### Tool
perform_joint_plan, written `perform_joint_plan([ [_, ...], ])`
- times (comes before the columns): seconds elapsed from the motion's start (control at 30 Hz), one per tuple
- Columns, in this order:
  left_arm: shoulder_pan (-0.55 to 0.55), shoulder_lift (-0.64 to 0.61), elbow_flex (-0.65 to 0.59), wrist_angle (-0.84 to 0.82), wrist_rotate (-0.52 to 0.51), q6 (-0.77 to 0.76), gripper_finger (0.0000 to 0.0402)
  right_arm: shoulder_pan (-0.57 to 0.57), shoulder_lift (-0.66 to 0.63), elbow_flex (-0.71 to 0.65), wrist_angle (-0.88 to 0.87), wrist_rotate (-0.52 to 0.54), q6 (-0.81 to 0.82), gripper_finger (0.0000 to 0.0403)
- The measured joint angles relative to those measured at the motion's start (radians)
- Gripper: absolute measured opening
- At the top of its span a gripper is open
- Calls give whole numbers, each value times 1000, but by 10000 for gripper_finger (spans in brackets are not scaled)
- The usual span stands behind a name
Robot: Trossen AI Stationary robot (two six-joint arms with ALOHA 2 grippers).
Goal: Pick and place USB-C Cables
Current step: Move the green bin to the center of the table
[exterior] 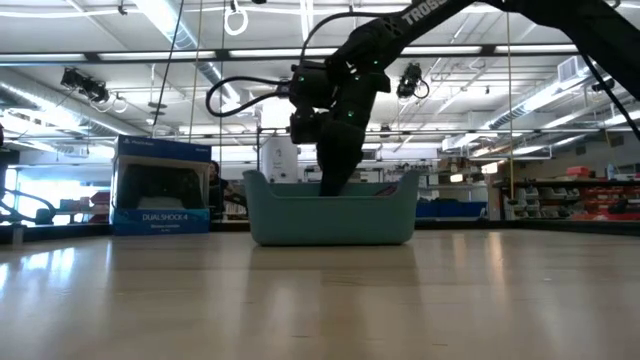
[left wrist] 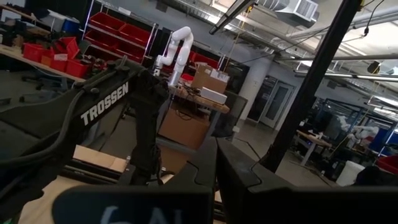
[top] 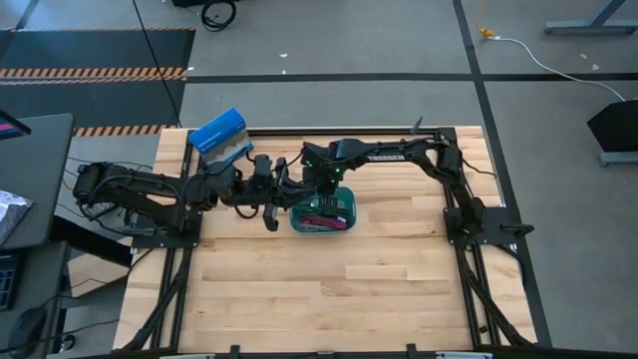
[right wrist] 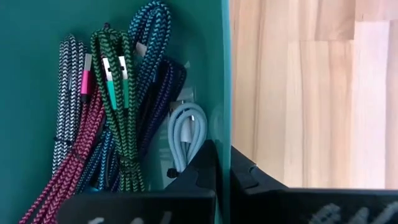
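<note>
Several bundled USB-C cables (right wrist: 118,112), in maroon, green, teal, grey, purple and silvery-blue, lie side by side on the floor of the teal bin (top: 353,211). My right gripper (right wrist: 222,149) points steeply down at the bin's far side, shut, with the bin's wall between its fingers. In the right wrist view the bin's wall (right wrist: 227,62) runs between the two fingers. In the low view the gripper (exterior: 335,185) dips behind the bin's near wall (exterior: 330,215). My left gripper (top: 271,214) hangs raised just left of the bin, shut and holding nothing. My right gripper's shut fingers (right wrist: 205,165) stand right at the rim of the bin's wall (right wrist: 226,124), coming from above. They touch the wall. They are on no cable.
A blue box (top: 219,132) stands at the table's far left corner, also in the low view (exterior: 162,187). The wooden table (top: 329,289) stretches bare toward its near edge and to the right of the bin. A dark frame borders the table's sides.
</note>
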Motion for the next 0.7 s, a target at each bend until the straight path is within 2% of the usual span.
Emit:
perform_joint_plan([
  [0.7,0,0,0,0,0,2,16,32,-1,2,-33,2,4,2],
])
